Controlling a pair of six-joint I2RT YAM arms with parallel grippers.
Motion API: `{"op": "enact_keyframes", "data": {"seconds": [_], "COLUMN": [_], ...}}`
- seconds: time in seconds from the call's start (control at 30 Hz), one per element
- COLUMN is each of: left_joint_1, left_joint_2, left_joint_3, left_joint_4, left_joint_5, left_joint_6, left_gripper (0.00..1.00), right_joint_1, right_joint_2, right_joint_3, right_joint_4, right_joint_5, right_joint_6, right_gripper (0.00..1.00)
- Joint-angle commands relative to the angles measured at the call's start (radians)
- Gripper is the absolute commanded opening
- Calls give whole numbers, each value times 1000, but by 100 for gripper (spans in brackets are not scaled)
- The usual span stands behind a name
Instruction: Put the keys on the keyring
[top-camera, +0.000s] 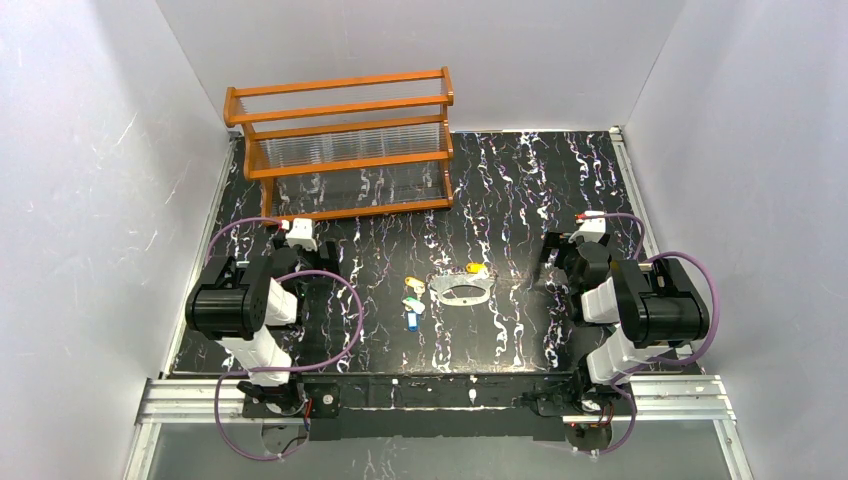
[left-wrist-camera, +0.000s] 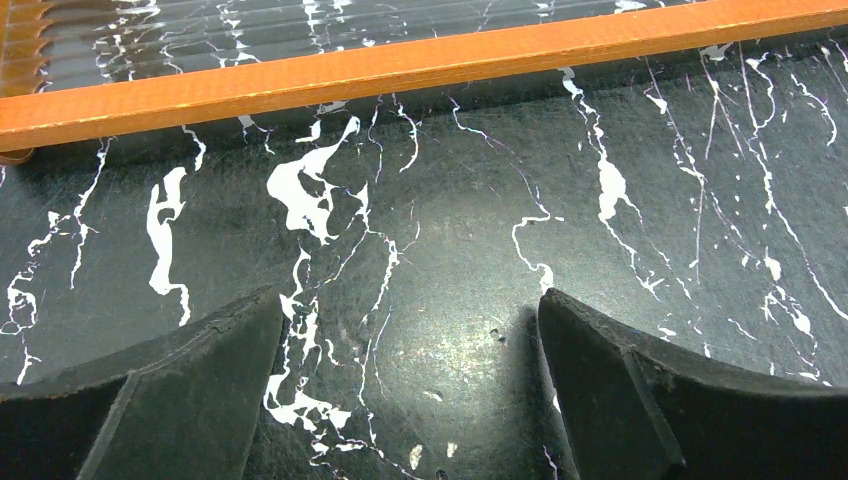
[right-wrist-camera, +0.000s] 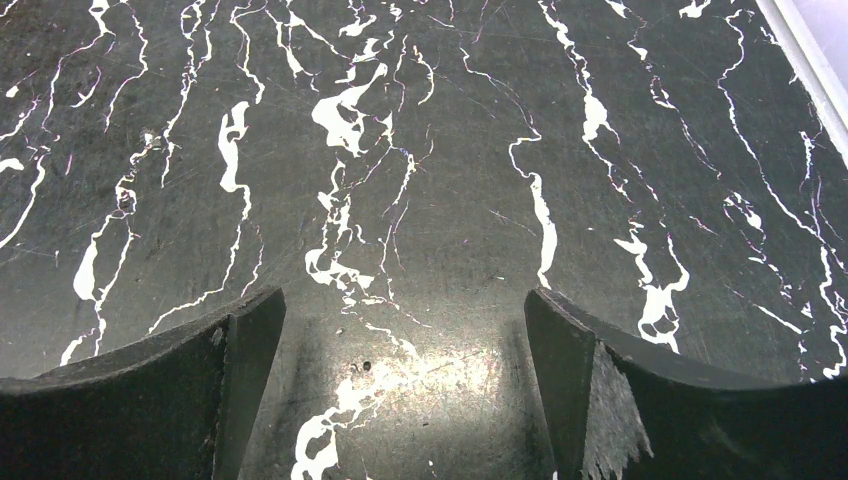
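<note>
My left claw (left-wrist-camera: 410, 335): jaws standing wide apart, gripping nothing, pointing at table (left-wrist-camera: 450, 250) near orange rack (left-wrist-camera: 400, 65). My right claw (right-wrist-camera: 405, 325): likewise gaping wide, holding nothing. Keyring (top-camera: 437, 288) lying mid-table between arms. Keys (top-camera: 413, 304), cream, green, blue, lying just left of it. Yellow key (top-camera: 476, 268) sitting at far rim, possibly touching.

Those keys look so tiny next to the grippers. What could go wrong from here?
The green key, cream key and blue key lie close together, so the left gripper could nudge neighbours away. The thin keyring lies flat on the table and may slide rather than lift.
</note>
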Motion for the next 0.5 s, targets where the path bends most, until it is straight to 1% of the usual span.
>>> {"op": "enact_keyframes", "data": {"seconds": [0.0,0.07,0.1,0.13,0.27,0.33,0.37,0.4,0.43,0.47], "left_joint_1": [3,2,3,2,2,0,-2,-8,-14,-16], "left_joint_2": [-5,-5,-4,-2,-7,-68,-147,-234,-332,-411], "left_joint_3": [15,15,16,20,18,18,26,65,108,154], "left_joint_4": [6,7,6,5,2,-36,-123,-250,-400,-534], "left_joint_5": [2,2,-13,-56,-75,-70,-66,-80,-149,-228], "left_joint_6": [18,18,12,1,-2,-2,-3,-24,-107,-218], "left_gripper": [98,99,98,98,98,98,98,98,98,98], "right_joint_1": [-5,-4,-5,-5,-7,-7,-7,-6,-7,-7], "right_joint_2": [-9,-9,-9,-9,-8,-15,-43,-97,-170,-238], "right_joint_3": [22,22,22,23,27,21,27,52,97,165], "right_joint_4": [39,39,38,38,33,48,36,-71,-223,-390], "right_joint_5": [2,3,3,3,-3,12,35,44,38,52], "right_joint_6": [0,1,0,1,1,0,6,10,12,73], "right_gripper": [99,99,99,99,99,99,99,99,99,99]}}
